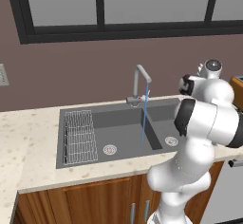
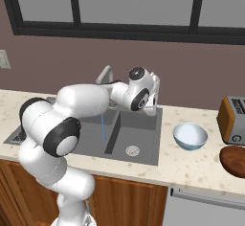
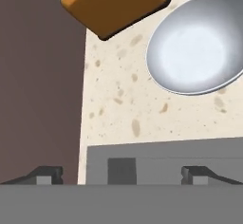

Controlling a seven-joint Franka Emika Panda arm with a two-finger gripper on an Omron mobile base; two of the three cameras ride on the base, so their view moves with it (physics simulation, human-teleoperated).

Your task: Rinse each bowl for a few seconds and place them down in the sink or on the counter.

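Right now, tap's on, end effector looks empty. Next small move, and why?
Probably ease the open, empty end effector forward from over the sink edge toward the pale blue-grey round bowl sitting unrinsed on the beige speckled counter, while water runs.

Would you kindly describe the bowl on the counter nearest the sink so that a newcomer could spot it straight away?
Start at the dark grey double sink under the window, where the tap is running. On the beige speckled counter just right of the sink sits the bowl, with an orange toaster further right. It is round, pale blue-grey and glossy inside, unlike the boxy toaster and the dark brown wooden bowl near it.
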